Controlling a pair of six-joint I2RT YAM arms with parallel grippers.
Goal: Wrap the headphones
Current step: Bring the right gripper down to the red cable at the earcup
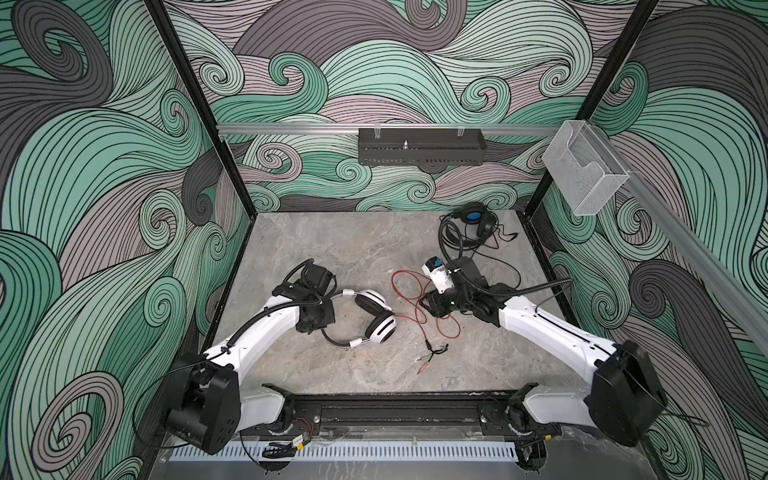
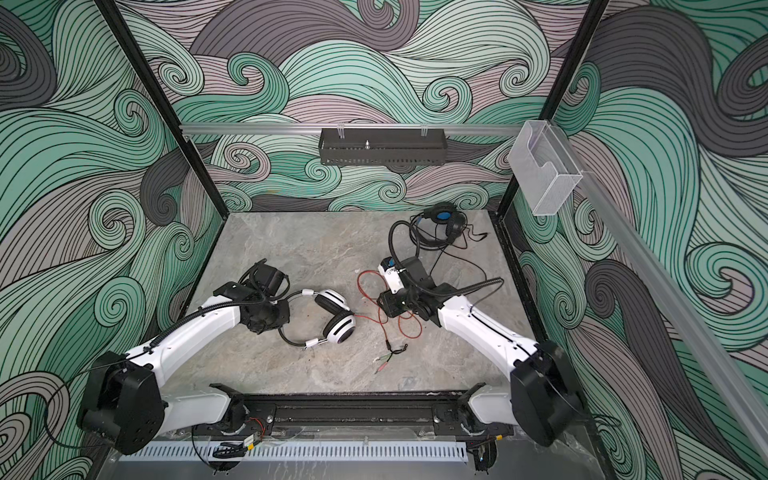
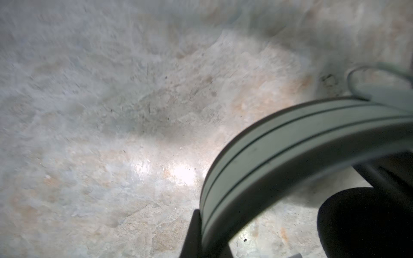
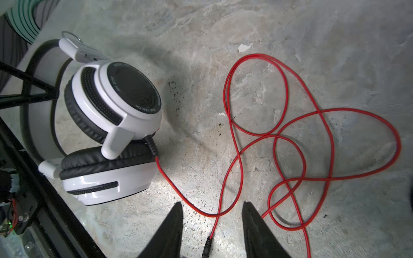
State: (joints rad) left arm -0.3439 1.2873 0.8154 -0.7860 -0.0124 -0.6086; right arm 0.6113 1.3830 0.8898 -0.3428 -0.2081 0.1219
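Observation:
The white headphones [image 1: 376, 320] [image 2: 336, 320] [image 4: 111, 134] lie left of the table's middle, black ear pads together. My left gripper [image 1: 324, 328] [image 2: 279, 328] [image 3: 207, 241] is shut on their headband [image 3: 290, 138]. Their thin red cord [image 1: 409, 286] [image 2: 370, 282] [image 4: 279, 134] sprawls in loose loops to the right and ends in small plugs [image 1: 432, 357] [image 2: 392, 355]. My right gripper [image 1: 426, 307] [image 2: 384, 307] [image 4: 212, 204] hangs low over the cord, jaws apart, a strand lying between them ungripped. The black headphones [image 1: 471, 222] [image 2: 440, 220] with blue lining sit at the back right.
The black headphones' black cord [image 1: 503, 266] trails over the table behind my right arm. A black tray [image 1: 419, 145] hangs on the back rail and a white wire-mesh holder [image 1: 582, 174] on the right rail. Patterned walls close three sides; a black rail [image 1: 395, 411] runs along the front.

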